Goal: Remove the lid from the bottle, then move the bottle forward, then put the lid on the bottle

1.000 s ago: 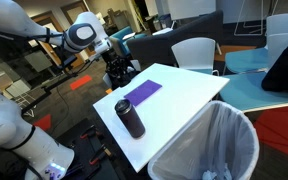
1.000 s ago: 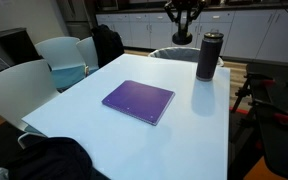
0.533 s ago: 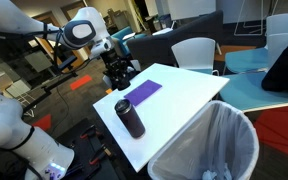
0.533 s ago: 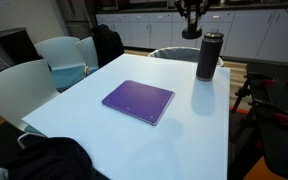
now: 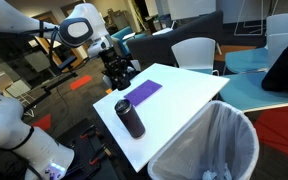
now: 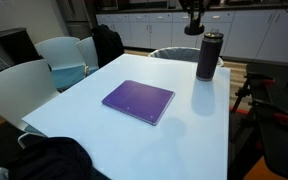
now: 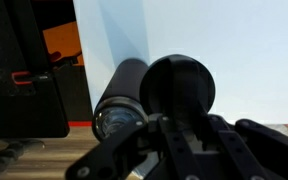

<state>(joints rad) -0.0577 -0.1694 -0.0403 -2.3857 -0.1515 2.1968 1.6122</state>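
The bottle (image 6: 209, 55) looks like matt dark metal with only a dull sheen. The white table (image 6: 184, 140) is smooth and faintly glossy, mirroring the bottle near its far edge. The purple sheet (image 6: 139, 100) looks matt. A thin translucent plastic bag (image 5: 224, 140) lines the bin (image 5: 252, 122).

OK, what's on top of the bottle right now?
Nothing caps the bottle; the gripper hangs nearby, holding the black lid. The bottle's mouth is open.
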